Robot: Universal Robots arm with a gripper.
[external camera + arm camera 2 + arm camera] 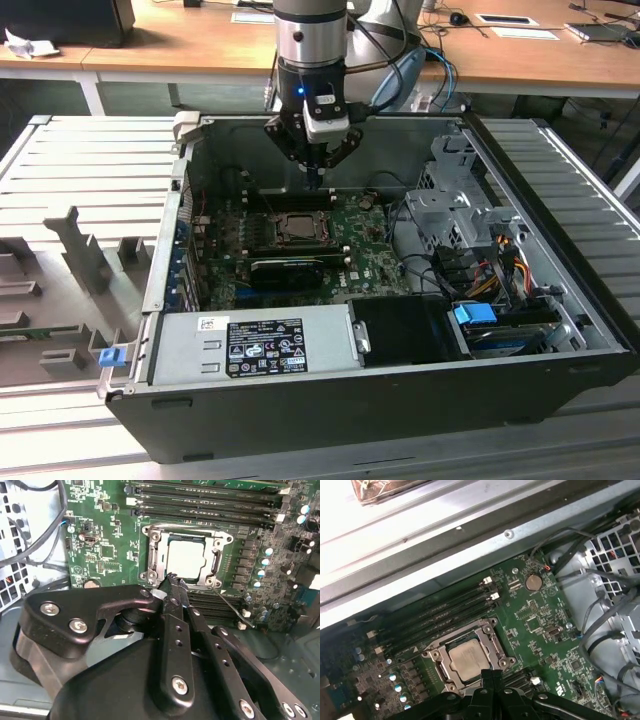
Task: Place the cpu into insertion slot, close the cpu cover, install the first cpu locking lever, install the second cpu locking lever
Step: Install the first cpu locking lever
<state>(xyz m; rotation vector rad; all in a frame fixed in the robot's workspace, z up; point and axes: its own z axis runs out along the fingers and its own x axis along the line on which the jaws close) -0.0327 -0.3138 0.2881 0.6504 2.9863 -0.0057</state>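
The cpu [186, 557] lies flat in the insertion slot [214, 560] on the green motherboard [107, 555], its pale metal top showing. The silvery cpu cover [154, 550] lies down around it, framing the chip in its window. A thin metal lever [229, 607] angles away from one corner of the socket. My gripper [172, 577] hangs just above the socket's edge with its fingers pressed together and nothing between them. In the first wrist view the cpu [468, 661] sits just beyond the gripper [492, 672]. In the exterior view the gripper [314, 178] hovers above the cpu [297, 226].
The open computer case [560, 390] stands on a slatted metal table [70, 160]. Memory slots [210, 502] run beside the socket. A long black card [285, 268], a power supply [250, 345], a drive cage [450, 200] and loose cables [490, 260] crowd the case.
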